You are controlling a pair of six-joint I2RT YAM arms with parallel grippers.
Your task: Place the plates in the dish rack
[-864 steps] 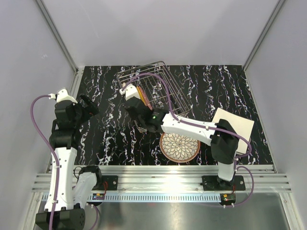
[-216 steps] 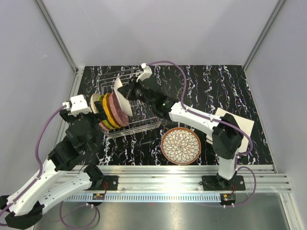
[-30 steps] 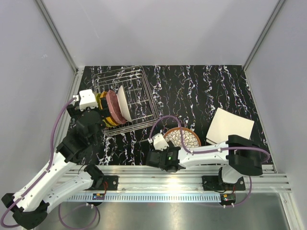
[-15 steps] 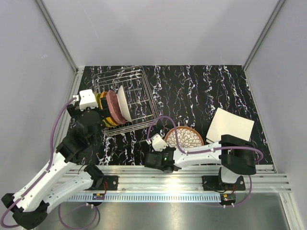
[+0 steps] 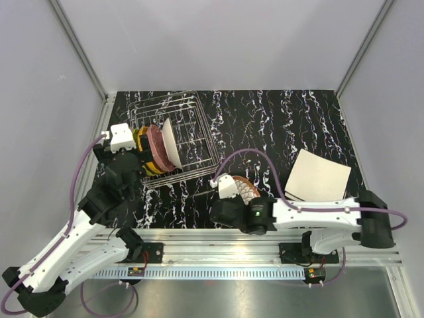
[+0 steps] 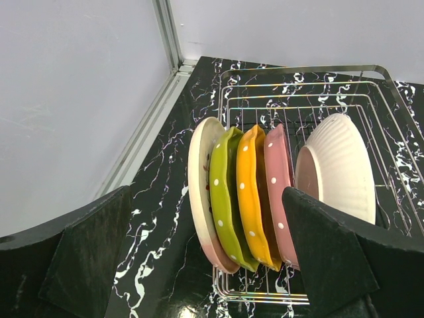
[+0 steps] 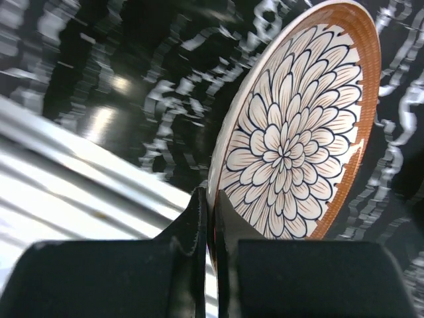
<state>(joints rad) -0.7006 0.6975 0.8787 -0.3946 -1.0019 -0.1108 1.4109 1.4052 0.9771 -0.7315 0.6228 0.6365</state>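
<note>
Right pincer (image 7: 211,218) clamped on petal plate (image 7: 291,146) rim — thin edge hold, could slip, drop onto table (image 5: 278,126). Left pincer (image 6: 205,199) gaping, empty.

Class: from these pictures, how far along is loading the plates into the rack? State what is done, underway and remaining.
Done: five plates stand on edge in the dish rack. In hand: the right gripper is shut on the rim of the petal-patterned plate. Left: racking that plate, then the cream square plate lying flat on the table.
</note>
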